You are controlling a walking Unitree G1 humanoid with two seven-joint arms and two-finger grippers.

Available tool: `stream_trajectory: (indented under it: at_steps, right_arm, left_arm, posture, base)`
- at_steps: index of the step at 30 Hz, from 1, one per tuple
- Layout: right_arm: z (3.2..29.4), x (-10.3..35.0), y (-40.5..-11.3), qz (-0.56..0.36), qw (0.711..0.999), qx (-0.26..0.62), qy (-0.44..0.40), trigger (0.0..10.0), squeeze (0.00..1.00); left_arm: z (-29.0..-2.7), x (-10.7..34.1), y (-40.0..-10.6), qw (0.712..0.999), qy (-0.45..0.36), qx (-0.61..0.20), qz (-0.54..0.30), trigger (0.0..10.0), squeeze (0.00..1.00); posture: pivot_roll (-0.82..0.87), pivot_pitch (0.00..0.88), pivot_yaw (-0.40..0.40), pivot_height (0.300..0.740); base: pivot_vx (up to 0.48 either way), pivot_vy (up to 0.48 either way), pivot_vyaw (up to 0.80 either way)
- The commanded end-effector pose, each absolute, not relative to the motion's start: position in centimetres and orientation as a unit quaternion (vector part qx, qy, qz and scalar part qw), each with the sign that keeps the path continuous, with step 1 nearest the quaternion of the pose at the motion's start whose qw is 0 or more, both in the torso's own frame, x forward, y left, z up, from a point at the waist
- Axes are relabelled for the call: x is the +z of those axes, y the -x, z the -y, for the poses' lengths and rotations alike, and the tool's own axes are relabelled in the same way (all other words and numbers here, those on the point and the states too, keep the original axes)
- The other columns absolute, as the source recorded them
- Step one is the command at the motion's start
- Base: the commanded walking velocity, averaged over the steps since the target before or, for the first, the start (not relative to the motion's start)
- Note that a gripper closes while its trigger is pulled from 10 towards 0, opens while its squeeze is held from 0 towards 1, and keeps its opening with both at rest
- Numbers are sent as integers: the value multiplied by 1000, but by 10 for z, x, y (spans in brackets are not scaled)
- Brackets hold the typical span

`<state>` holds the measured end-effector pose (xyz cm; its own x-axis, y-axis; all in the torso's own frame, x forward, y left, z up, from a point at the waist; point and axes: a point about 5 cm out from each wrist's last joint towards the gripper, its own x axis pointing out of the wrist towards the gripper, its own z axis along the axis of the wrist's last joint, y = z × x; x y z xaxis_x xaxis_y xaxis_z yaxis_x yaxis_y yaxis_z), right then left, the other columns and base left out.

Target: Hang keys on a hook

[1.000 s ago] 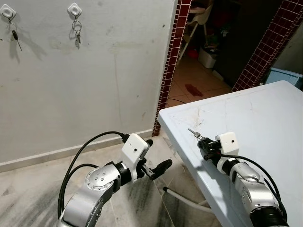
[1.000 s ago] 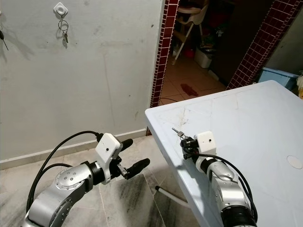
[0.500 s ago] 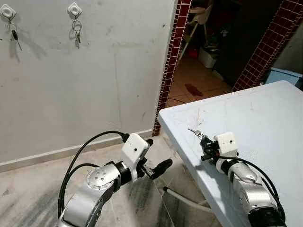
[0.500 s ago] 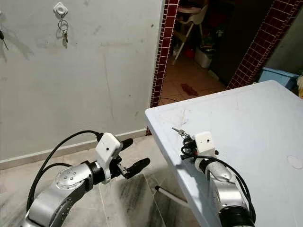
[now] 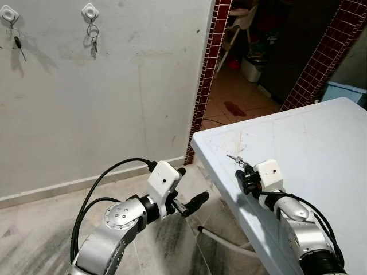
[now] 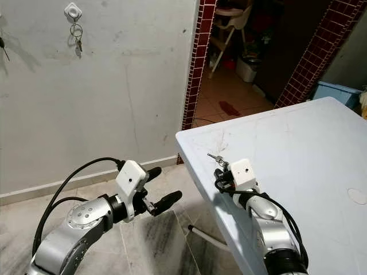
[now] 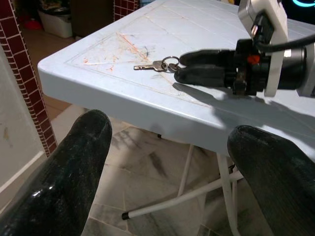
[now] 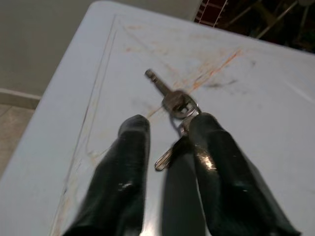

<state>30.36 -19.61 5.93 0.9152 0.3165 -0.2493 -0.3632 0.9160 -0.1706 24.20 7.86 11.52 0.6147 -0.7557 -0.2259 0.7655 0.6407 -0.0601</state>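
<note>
Fingers of the left gripper [image 5: 192,201] are spread and hold nothing, over the floor [image 5: 34,240] beside the table [image 5: 321,143] (two wall hooks [image 5: 90,10] already carry keys). At the table's near corner, the right gripper [image 8: 165,132] has its fingers parted, one touching the ring of the keys [image 8: 172,101] lying there.

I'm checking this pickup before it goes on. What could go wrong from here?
1. The right gripper has its fingers apart around the keys; one finger touches the ring, so closing may push them away instead of pinching.
2. The keys lie flat on the table, hard to get under.
3. They sit near the table's corner and might slide off.
</note>
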Motion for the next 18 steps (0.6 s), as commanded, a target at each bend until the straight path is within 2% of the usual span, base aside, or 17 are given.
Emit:
stream_trajectory:
  at_steps: [1, 12, 13, 14, 15, 18]
  right_arm:
    - [201, 64, -308, -105, 973, 168, 118, 10000, 1000]
    - [198, 64, -312, -102, 974, 164, 121, 10000, 1000]
    - [197, 63, -312, -107, 973, 167, 120, 10000, 71]
    - [197, 63, -312, -107, 973, 167, 120, 10000, 71]
    - [196, 61, -313, -110, 973, 167, 116, 10000, 0]
    - [195, 60, -318, -113, 976, 160, 91, 10000, 0]
  left_arm:
    - [-76, 119, -242, 895, -25, -431, -107, 10000, 0]
    - [-76, 119, -242, 895, -26, -432, -106, 10000, 0]
    - [-76, 119, -242, 895, -26, -432, -106, 10000, 0]
    - [-76, 119, -242, 895, -26, -432, -106, 10000, 0]
    - [-76, 119, -242, 895, -26, -433, -107, 10000, 0]
    - [-75, 119, -241, 894, -25, -435, -107, 10000, 0]
  posture:
    - [152, 13, -92, 740]
    - [156, 13, -90, 740]
    - [154, 14, -88, 740]
    - [154, 14, -88, 740]
    - [152, 16, -85, 740]
    - [154, 17, -86, 740]
  base:
    - [0, 0, 0]
    - [0, 0, 0]
    - [0, 0, 0]
    - [0, 0, 0]
    - [0, 0, 0]
    - [0, 0, 0]
